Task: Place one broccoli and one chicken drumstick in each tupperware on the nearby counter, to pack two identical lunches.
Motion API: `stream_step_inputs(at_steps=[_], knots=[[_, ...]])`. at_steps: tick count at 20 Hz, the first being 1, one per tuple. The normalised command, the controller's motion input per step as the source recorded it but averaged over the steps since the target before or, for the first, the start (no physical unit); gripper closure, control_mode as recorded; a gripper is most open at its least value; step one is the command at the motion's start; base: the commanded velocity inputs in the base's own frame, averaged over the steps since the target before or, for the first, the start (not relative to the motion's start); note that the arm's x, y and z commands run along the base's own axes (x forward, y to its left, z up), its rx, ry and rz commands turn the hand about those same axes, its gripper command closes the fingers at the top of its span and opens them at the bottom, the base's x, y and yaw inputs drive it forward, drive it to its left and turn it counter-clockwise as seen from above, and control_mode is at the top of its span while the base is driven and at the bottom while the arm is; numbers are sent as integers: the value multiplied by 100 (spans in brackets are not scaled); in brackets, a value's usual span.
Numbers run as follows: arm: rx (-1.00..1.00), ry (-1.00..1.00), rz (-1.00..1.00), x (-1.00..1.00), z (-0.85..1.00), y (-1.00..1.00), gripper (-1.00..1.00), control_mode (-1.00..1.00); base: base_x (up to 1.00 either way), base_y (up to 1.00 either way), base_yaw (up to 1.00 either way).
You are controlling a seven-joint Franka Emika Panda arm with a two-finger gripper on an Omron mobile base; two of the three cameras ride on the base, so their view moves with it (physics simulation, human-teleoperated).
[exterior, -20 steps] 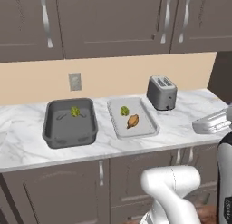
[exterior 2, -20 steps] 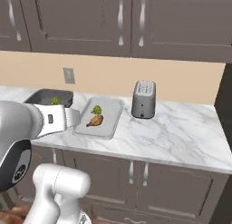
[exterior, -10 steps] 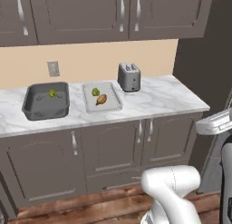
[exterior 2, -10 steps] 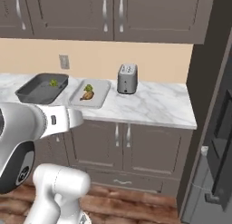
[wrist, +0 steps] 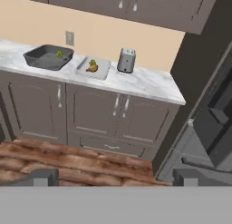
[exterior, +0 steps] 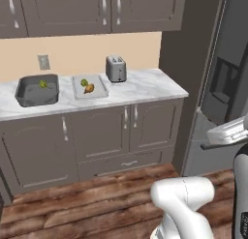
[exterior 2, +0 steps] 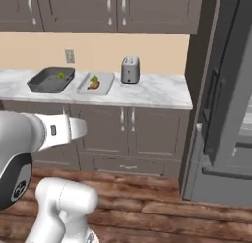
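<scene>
Tupperware sits toward the left end of the white marble counter [exterior: 140, 90]: a deep dark grey rectangular container [exterior: 37, 90] nearest that end, and a shallow pale grey tray [exterior: 89, 86] just beside it on the right. I see one small green broccoli floret [exterior: 43, 83] inside the dark container, near its back wall. In the pale tray a second green floret [exterior: 84, 82] lies touching a golden-orange chicken drumstick [exterior: 89, 89]. A silver toaster [exterior: 116, 68] stands against the wall right of the tray. My gripper [wrist: 113, 177] is well apart from the counter, out over the wooden floor [wrist: 54, 157]. Its two dark fingertips [wrist: 41, 177] stand wide apart, with nothing between them and nothing touched.
</scene>
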Motion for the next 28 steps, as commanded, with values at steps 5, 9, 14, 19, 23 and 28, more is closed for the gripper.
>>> stream_step_inputs(at_steps=[5, 9, 14, 19, 23, 28], knots=[[0, 0, 0, 0, 0, 0, -100, 100, -4, -95, -12], [0, 0, 0, 0, 0, 0, -100, 100, 0, -100, -6], [0, 0, 0, 0, 0, 0, -100, 100, 0, -100, -2], [0, 0, 0, 0, 0, 0, -100, 100, 3, -100, 1], [0, 0, 0, 0, 0, 0, -100, 100, 5, -100, 9], [0, 0, 0, 0, 0, 0, -100, 100, 17, -76, 17]])
